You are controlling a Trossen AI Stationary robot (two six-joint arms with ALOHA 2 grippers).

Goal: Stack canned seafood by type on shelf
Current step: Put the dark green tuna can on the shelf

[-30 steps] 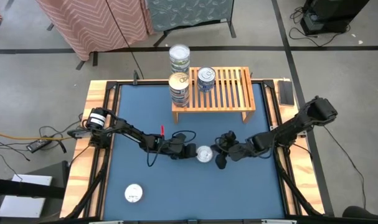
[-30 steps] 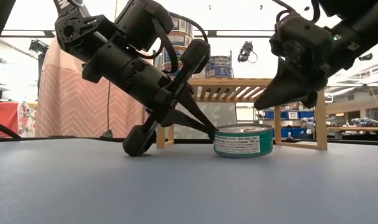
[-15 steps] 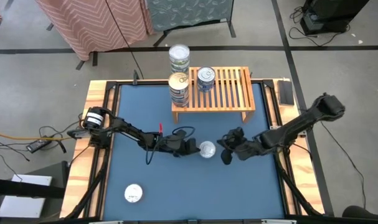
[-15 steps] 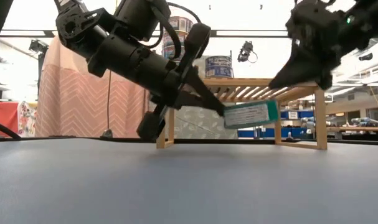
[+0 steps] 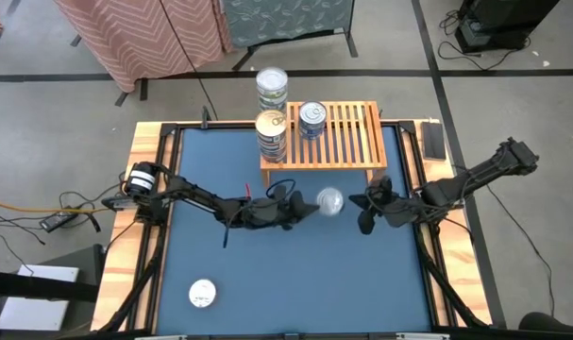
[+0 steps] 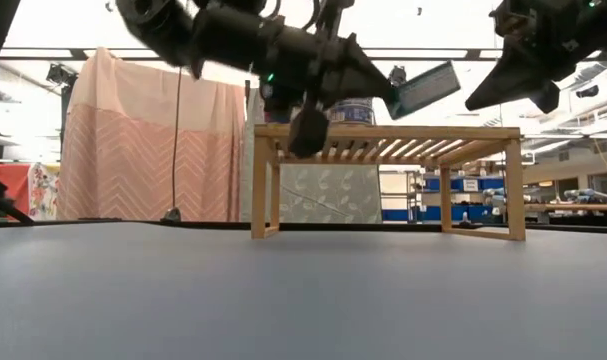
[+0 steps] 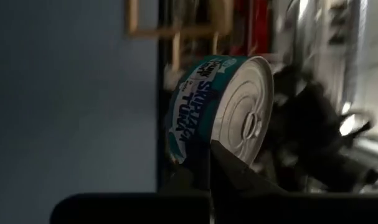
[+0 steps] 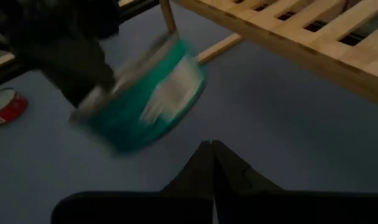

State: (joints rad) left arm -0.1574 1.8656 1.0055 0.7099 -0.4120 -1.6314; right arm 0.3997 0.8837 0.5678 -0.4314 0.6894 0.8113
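Left claw [image 6: 383, 92], fingers closed, carries a tilted teal-labelled tin [image 6: 424, 88] at its tip, lifted before the shelf [image 6: 383, 140]; right claw [image 5: 366, 203], closed and empty, stands just beside.

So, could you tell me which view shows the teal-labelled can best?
The left wrist view: the teal can fills it, label and pull-tab lid readable. The right wrist view shows it blurred, the low view edge-on and tilted, the high view only its small silver top.
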